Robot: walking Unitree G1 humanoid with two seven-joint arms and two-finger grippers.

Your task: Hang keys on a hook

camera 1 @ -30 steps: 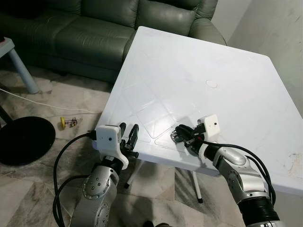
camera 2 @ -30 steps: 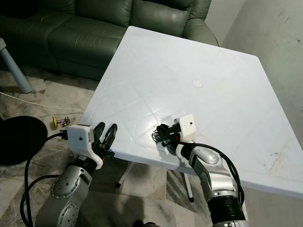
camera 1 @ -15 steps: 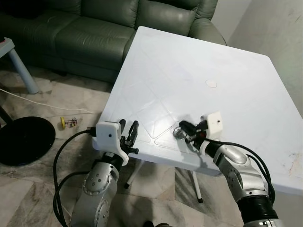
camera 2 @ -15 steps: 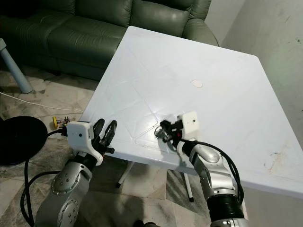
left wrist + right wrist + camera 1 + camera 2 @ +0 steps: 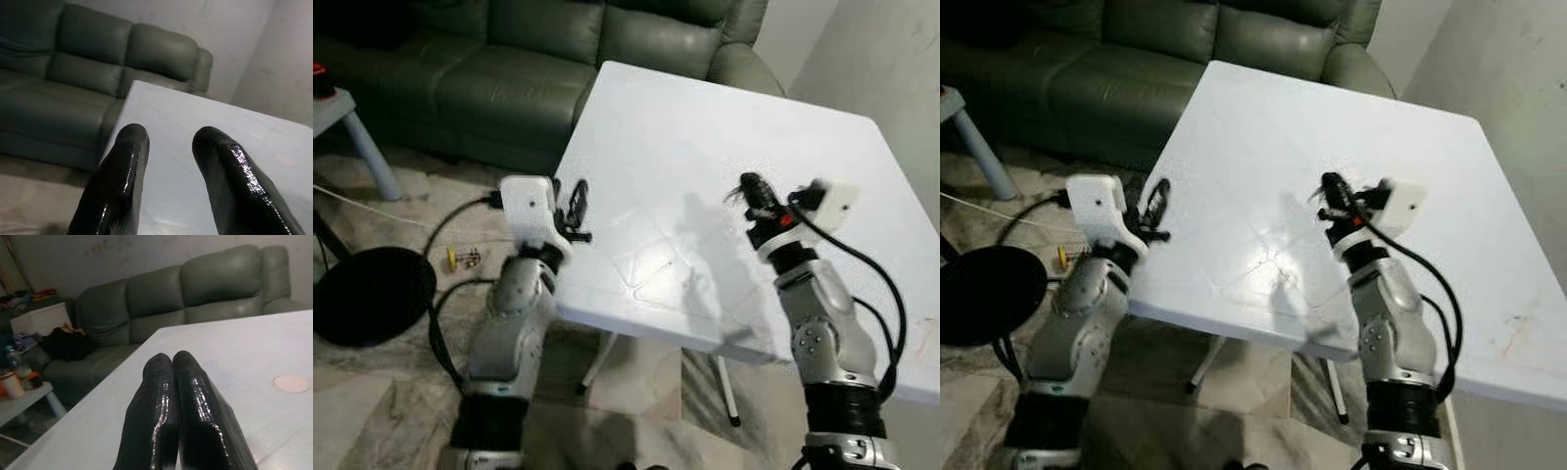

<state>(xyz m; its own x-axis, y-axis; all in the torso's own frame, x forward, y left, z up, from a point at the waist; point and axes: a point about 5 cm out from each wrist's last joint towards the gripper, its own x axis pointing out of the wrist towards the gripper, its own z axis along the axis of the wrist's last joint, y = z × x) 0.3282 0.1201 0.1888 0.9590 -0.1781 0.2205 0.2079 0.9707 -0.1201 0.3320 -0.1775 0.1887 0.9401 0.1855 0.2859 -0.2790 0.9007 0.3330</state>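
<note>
My right gripper (image 5: 749, 188) is raised above the white table (image 5: 656, 117), near its middle. Its fingers (image 5: 171, 396) are pressed together in the right wrist view. A small dark blurred bunch, the keys (image 5: 1324, 188), sticks out at the fingertips; the motion blur hides their shape. My left gripper (image 5: 574, 201) is lifted beside the table's left edge, and its two fingers (image 5: 122, 176) stand apart with nothing between them. I see no hook in these views.
A green sofa (image 5: 509, 59) runs behind the table. On the floor to the left lie a black round base (image 5: 362, 294), a cable and a small yellow object (image 5: 452, 258). A pale stool leg (image 5: 367, 157) stands at far left. A wall (image 5: 901, 59) rises on the right.
The right gripper has risen from the table's front edge with the keys, which no longer lie on the table. The left arm has also lifted up beside the table edge.
</note>
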